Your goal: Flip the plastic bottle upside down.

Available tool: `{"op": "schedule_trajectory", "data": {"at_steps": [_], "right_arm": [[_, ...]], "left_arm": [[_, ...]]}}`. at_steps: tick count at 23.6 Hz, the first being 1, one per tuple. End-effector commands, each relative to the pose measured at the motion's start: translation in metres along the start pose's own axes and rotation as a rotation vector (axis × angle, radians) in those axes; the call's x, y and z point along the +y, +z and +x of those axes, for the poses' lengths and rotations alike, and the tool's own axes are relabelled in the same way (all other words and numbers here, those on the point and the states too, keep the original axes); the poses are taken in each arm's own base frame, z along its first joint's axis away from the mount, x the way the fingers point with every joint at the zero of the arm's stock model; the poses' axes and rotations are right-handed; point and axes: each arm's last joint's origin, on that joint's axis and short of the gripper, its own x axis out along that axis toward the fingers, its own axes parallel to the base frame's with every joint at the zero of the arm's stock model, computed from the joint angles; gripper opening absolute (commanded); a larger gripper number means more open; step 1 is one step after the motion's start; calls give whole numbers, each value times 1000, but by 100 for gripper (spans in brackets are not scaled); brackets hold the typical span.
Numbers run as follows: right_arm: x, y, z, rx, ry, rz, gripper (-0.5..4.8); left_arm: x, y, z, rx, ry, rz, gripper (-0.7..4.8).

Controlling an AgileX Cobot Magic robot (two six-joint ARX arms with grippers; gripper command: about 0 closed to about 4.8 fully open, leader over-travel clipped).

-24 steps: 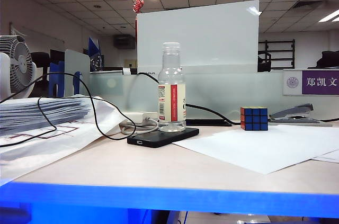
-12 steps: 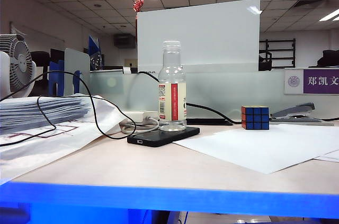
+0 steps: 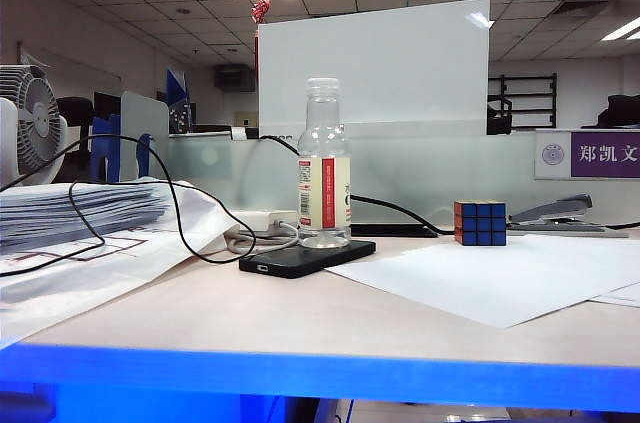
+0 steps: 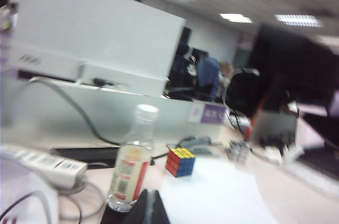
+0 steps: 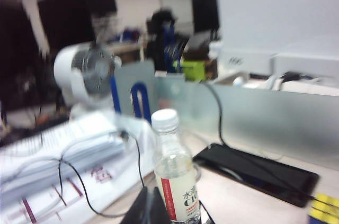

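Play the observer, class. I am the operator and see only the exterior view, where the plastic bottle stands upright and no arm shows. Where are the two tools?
Observer: The left tool shows its dark tip in the left wrist view. It is closed, close to the base of the plastic bottle, and holds nothing.
Operator: And the other one?
Observer: The right tool is closed too and appears beside the bottle's label in the right wrist view. Blur hides whether it touches.
Operator: What colour is the top of the cube?
Observer: The Rubik's cube has a yellow top face, seen in the left wrist view.
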Motion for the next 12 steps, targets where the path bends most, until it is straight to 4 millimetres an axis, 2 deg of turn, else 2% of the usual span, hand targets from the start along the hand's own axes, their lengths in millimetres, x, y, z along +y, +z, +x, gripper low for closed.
{"op": "schedule_trajectory", "data": {"at_steps": [1,3,4,6,7,8,9,12], "right_arm": [[-3,-5,59,91,52,-112,57],[-5,-10,83,122,74,-126,103],[-6,-12,94,134,81,-124,149],[-9,-16,109,149,87,-119,270],[-11,-17,118,154,87,-117,364],[-13,-19,125,159,88,-115,436],[-13,-20,131,160,93,-115,479],[-15,-23,147,165,101,-116,479]], "left_arm": [[0,15,15,18,-6,93,-5],[2,20,23,50,-5,105,-5],[4,23,28,75,-4,118,-5],[7,28,37,111,-4,141,-5],[9,31,43,127,-2,151,-5],[11,33,48,136,-3,150,-5],[12,35,52,147,-16,148,-5],[15,39,62,162,-21,148,-5]]}}
